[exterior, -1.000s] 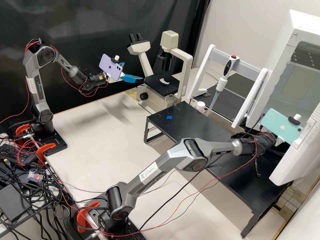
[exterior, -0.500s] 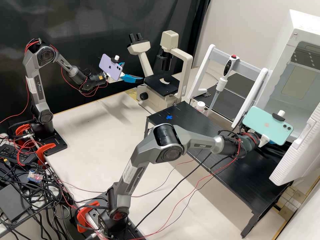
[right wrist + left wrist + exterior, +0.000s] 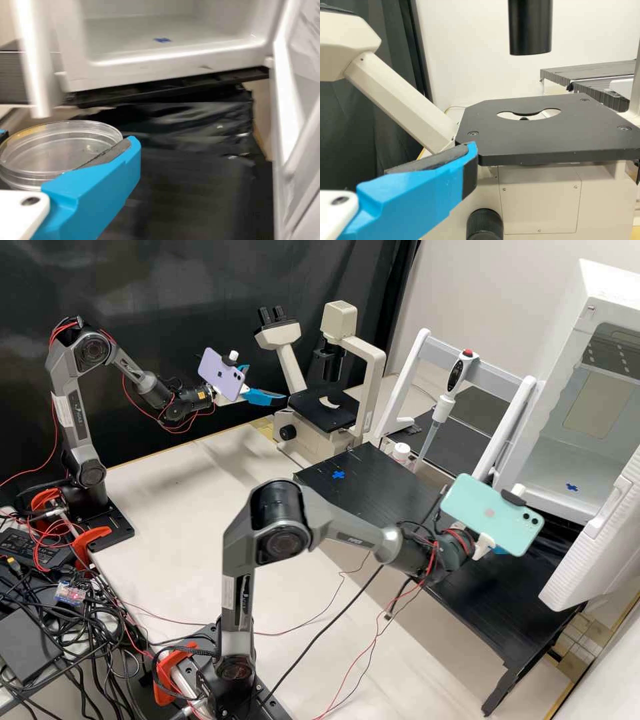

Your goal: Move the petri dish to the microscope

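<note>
left gripper (image 3: 267, 383), upper left of the high view: released. right gripper (image 3: 499, 550), right of centre: grasping petri dish (image 3: 55, 150).

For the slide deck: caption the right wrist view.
Right gripper holding petri dish outside the open white cabinet.

Dark curtain (image 3: 173, 290) beside a plain pale wall (image 3: 493, 287)
The curtain hangs behind the pale table's (image 3: 160, 527) far edge; a low black bench (image 3: 500, 620) stands on it, and tiles (image 3: 579, 639) show past the table's edge.
</note>
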You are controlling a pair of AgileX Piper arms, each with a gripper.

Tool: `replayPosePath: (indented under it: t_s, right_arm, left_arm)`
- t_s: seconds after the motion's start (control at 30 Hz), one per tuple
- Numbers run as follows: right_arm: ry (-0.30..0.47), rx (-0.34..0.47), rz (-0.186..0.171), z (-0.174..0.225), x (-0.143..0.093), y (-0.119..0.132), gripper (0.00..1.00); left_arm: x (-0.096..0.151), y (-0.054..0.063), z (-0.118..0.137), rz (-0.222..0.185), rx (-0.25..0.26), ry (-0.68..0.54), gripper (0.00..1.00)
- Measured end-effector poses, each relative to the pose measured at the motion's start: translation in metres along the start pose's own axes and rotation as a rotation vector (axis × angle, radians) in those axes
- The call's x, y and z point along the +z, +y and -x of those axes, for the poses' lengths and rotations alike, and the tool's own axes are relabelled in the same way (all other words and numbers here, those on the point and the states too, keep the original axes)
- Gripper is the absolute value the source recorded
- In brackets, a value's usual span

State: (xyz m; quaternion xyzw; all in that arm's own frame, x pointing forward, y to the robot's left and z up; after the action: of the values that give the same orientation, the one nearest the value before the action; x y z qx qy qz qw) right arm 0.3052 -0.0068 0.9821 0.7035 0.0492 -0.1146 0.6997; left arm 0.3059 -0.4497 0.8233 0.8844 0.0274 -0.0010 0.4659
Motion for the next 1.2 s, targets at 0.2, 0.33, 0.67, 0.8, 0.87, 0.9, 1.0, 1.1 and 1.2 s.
replayPosePath:
  t_s: [0.2,0.33,0.67,0.8,0.87,0.9,1.0,1.1,1.2]
  right_arm:
    - [0.087,-0.003,0.072,0.038,-0.034,-0.026,0.0]
    - [0.165,-0.022,0.127,0.052,-0.065,-0.045,0.0]
    - [0.375,-0.191,0.32,0.054,-0.151,-0.118,0.0]
    - [0.413,-0.277,0.384,0.043,-0.174,-0.147,0.0]
    - [0.41,-0.3,0.401,0.036,-0.185,-0.157,0.0]
    - [0.404,-0.314,0.406,0.028,-0.192,-0.163,0.0]
    - [0.4,-0.358,0.41,0.015,-0.205,-0.18,0.0]
    - [0.373,-0.371,0.404,-0.001,-0.223,-0.194,0.0]
    - [0.345,-0.366,0.389,-0.017,-0.238,-0.204,0.0]
  left_arm:
    - [0.0,0.0,0.0,0.0,0.0,0.0,1.0]
    - [0.0,0.0,0.0,0.0,0.0,0.0,1.0]
    - [0.0,0.0,0.0,0.0,0.0,0.0,1.0]
    - [0.0,0.0,0.0,0.0,0.0,0.0,1.0]
    - [0.0,0.0,0.0,0.0,0.0,0.0,1.0]
    - [0.0,0.0,0.0,0.0,0.0,0.0,1.0]
    - [0.0,0.0,0.0,0.0,0.0,0.0,1.0]
    - [0.0,0.0,0.0,0.0,0.0,0.0,1.0]
    - [0.0,0.0,0.0,0.0,0.0,0.0,1.0]
